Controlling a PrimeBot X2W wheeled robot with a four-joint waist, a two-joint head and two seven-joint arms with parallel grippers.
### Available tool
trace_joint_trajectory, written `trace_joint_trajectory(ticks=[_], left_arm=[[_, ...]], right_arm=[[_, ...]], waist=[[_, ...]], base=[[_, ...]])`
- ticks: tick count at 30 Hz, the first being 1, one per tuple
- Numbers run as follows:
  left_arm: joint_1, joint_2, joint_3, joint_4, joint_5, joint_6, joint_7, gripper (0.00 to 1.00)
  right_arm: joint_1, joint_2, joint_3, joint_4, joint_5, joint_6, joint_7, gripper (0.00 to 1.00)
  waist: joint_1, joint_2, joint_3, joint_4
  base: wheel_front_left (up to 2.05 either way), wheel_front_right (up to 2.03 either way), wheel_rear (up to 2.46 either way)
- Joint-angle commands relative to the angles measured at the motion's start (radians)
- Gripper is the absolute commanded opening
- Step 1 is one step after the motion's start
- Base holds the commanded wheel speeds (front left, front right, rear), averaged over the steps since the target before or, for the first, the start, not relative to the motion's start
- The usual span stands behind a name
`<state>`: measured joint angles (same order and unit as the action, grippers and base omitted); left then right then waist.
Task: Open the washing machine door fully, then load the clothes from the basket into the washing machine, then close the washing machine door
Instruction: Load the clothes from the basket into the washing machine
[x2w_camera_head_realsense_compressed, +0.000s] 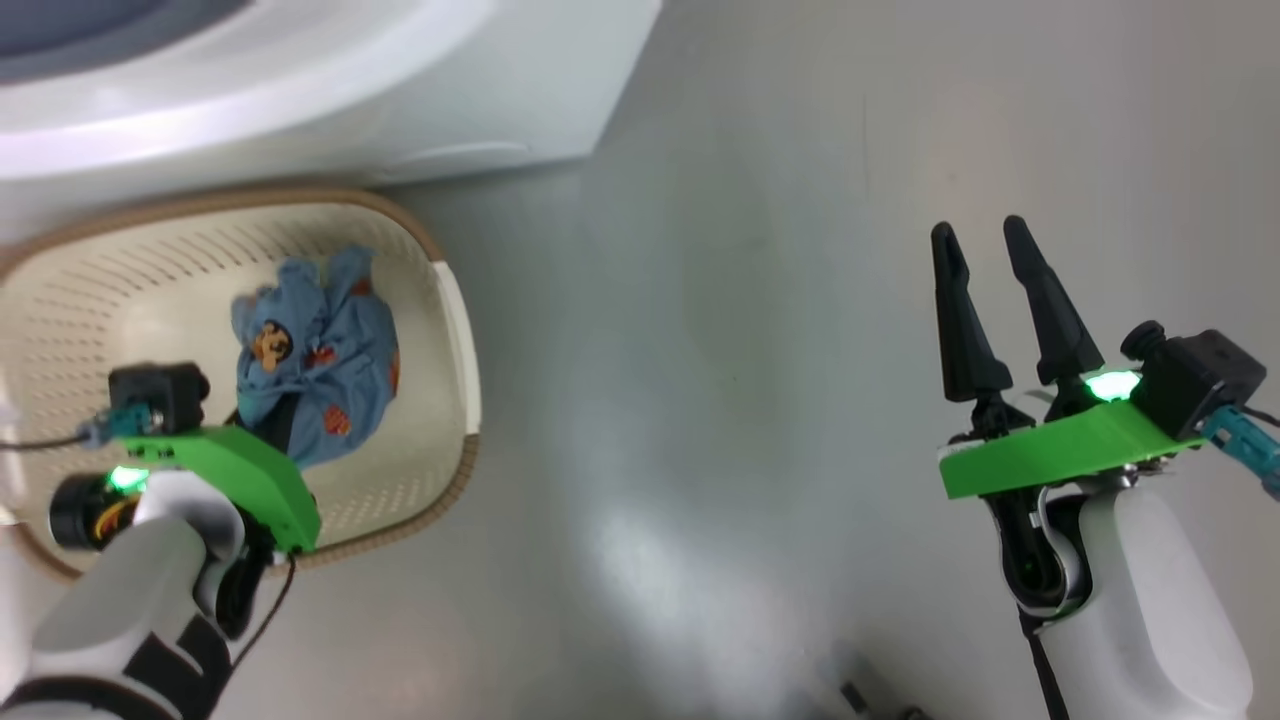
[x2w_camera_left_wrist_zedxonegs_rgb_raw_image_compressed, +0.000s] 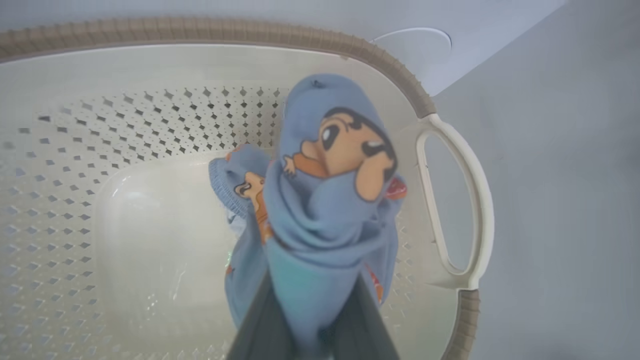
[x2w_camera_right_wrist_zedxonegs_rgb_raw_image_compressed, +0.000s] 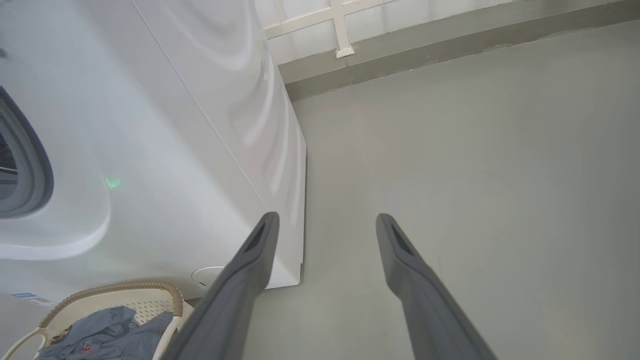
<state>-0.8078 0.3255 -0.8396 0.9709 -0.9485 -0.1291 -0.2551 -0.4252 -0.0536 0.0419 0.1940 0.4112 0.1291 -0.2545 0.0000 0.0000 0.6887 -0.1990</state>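
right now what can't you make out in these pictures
Left wrist view: the clothes wrap the left gripper at its fingertips and hide the basket floor behind them.
Head view: the top edge cuts off the washing machine, so the door's position cannot be told.
Right wrist view: the blue label is too small to read; a right gripper finger covers part of the basket.

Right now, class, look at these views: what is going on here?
The robot's left gripper is shut on the clothes, a blue cartoon-print bundle, inside the basket that stands in front of the washing machine. The right gripper hangs open over the floor, holding nothing.
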Motion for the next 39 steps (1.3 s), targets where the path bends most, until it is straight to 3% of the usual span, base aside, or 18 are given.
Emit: trace_joint_trajectory(ticks=[1, 18, 29, 39], left_arm=[[0.051, 0.025, 0.073, -0.027, 0.032, -0.002, -0.006, 0.0], [0.36, -0.069, 0.507, -0.265, 0.367, -0.002, -0.007, 0.0], [0.546, -0.113, 0.669, -0.465, 0.513, -0.002, -0.007, 0.0], [0.687, -0.15, 0.775, -0.652, 0.596, -0.002, -0.007, 0.0]], right_arm=[[0.052, 0.003, 0.011, -0.01, -0.022, 0.002, -0.007, 1.0], [0.202, -0.071, 0.01, 0.037, -0.022, 0.002, -0.007, 1.0], [0.307, -0.087, 0.007, 0.043, -0.009, 0.002, -0.007, 1.0], [0.379, -0.096, -0.026, 0.015, -0.005, 0.002, -0.007, 1.0]], waist=[[0.0, 0.0, -0.109, 0.062], [0.0, 0.0, -0.45, 0.193], [0.0, 0.0, -0.589, 0.224], [0.0, 0.0, -0.614, 0.238]], base=[[0.0, 0.0, 0.0], [0.0, 0.0, 0.0], [0.0, 0.0, 0.0], [0.0, 0.0, 0.0]])
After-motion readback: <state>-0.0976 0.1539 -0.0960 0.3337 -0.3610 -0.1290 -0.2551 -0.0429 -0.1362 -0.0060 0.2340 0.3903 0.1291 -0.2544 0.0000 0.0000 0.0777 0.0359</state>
